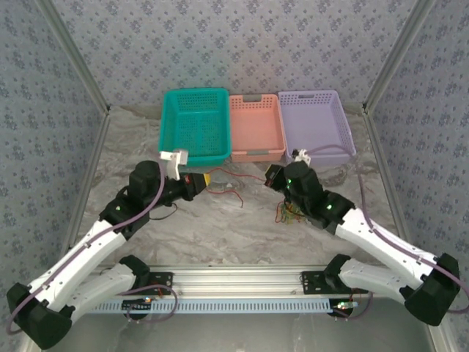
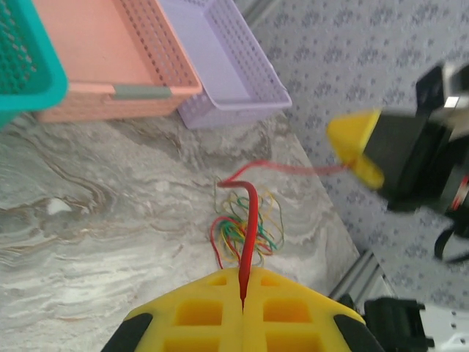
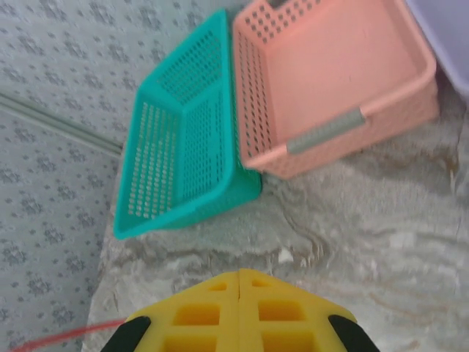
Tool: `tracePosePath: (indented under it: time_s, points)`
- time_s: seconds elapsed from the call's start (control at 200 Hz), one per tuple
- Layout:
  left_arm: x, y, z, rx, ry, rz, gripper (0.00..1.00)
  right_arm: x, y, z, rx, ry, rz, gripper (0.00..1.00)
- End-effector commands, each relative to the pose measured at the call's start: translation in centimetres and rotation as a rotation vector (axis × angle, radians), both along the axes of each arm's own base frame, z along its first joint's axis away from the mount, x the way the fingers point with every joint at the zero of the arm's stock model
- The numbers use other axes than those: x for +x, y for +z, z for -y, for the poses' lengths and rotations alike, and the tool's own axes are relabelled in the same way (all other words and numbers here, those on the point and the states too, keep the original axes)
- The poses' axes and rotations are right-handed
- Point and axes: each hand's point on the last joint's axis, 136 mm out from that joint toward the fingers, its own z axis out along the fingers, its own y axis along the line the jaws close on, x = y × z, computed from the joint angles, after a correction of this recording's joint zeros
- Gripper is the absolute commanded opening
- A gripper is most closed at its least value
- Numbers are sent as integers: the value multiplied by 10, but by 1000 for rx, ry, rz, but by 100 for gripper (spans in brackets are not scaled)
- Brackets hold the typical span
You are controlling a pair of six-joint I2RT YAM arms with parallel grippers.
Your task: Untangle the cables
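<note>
Cables (image 2: 245,231) lie mostly in one knotted bundle of red, yellow and green loops on the marbled surface (image 2: 88,242), just under the right arm in the overhead view. One red cable (image 2: 250,220) is fully drawn out. The left claw (image 2: 242,282) pinches it, and it rises over the bundle, then bends off toward the right claw (image 3: 239,277). That claw's fingers are pressed together; whether they trap the strand I cannot tell. Only the held red cable is fully separate, so most of the work seems left. A teal basket (image 1: 194,93), pink basket (image 1: 256,152) and purple basket (image 1: 315,95) stand behind, side by side. The right arm crowds the bundle.
</note>
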Motion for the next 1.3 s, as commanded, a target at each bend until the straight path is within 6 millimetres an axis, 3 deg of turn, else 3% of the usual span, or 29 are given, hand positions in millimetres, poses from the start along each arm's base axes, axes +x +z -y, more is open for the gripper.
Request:
tracePosePath:
  time_s: [0.0, 0.225, 0.245, 0.3, 0.52, 0.735, 1.019, 1.129, 1.224, 1.294]
  points:
    - [-16, -6, 17, 33, -111, 16, 0, 11, 23, 5, -65, 72, 41, 0]
    - [-30, -25, 41, 98, -203, 5, 0, 49, 64, 20, -97, 107, 103, 0]
    - [-31, -28, 43, 107, -213, 3, 0, 52, 81, 21, -82, 106, 131, 0]
    - [-35, -33, 51, 130, -242, 4, 0, 62, 93, 22, -98, 127, 156, 0]
    - [-40, -55, 78, 236, -311, 12, 0, 93, 144, 11, -28, 224, 214, 0]
    - [-37, -60, 95, 258, -329, 33, 0, 117, 156, -7, 27, 290, 193, 0]
    - [-34, -40, 94, 232, -306, 73, 0, 122, 149, -13, 37, 329, 149, 0]
    - [-20, -32, 86, 218, -233, 64, 0, 123, 149, -13, 61, 337, 128, 0]
    - [2, -13, 68, 149, -123, 42, 0, 123, 148, -17, 62, 362, 94, 47]
    - [17, 8, 53, 75, -62, 33, 0, 121, 147, -14, 55, 349, 73, 63]
